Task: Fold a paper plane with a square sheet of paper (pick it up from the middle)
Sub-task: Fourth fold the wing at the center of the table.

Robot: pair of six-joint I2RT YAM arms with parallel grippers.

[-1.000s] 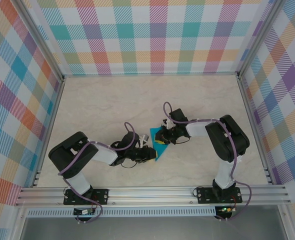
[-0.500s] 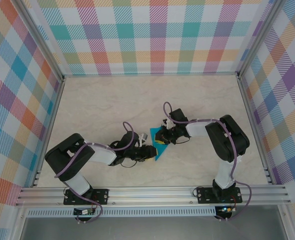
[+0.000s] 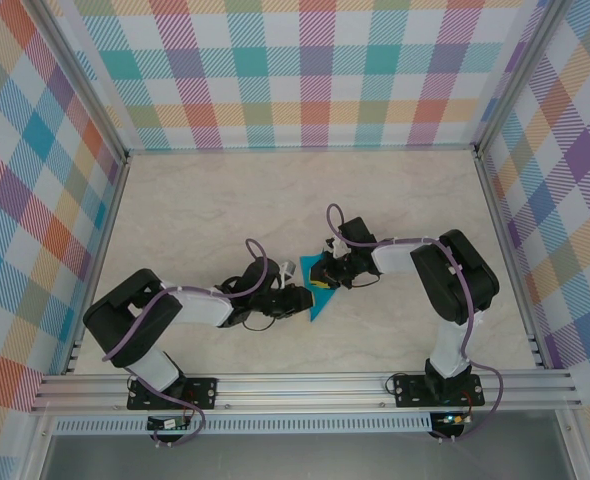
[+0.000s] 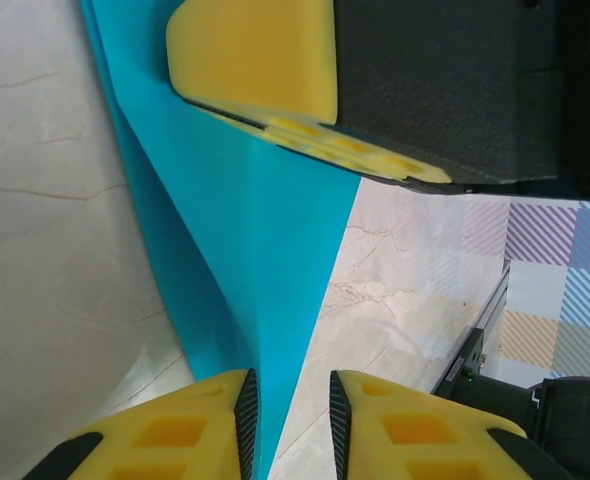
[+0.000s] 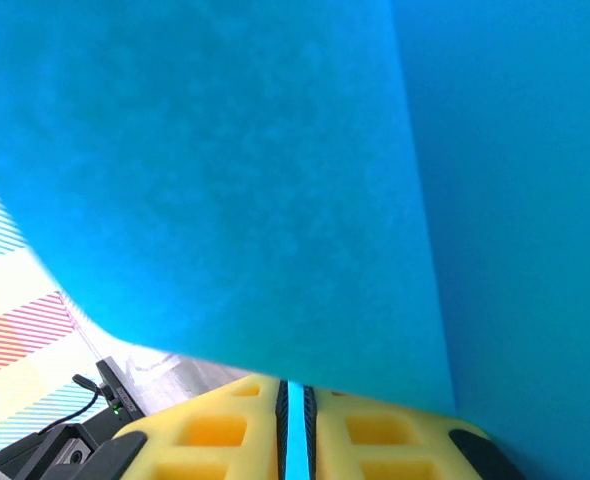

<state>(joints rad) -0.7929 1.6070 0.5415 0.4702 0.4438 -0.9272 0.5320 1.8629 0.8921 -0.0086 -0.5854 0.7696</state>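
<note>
Top external view first: the teal-blue sheet of paper [image 3: 321,300] is down on the table [image 3: 225,200], roughly at the table's mid-width and a bit closer to the table's near edge than to its back edge, already creased into a narrow shape with its point aimed at the near edge. Both arms reach in toward the table's middle to meet over it. The right gripper [image 3: 326,272] sits on the end of the sheet that faces the table's back edge, and the left gripper [image 3: 301,299] comes in low from the table's left side, right at the sheet's edge. Over to the right wrist camera: the two yellow fingers [image 5: 205,430] are squeezed nearly together with just a thin teal strip between them, so those jaws are pinching the paper, and the rest of the sheet [image 5: 225,180] billows up across the lens. Now the left wrist camera: its yellow fingers [image 4: 175,430] stand a narrow way apart, and the tapering end of the sheet [image 4: 245,230] runs down into that gap, hugging one finger, with a sliver of pale marble tabletop showing beside the other, so these jaws are slightly parted around the paper, not clamped on it. At the top of that same view a yellow pad of the right gripper [image 4: 255,50] presses down on the sheet's upper part, its black body just behind it
</note>
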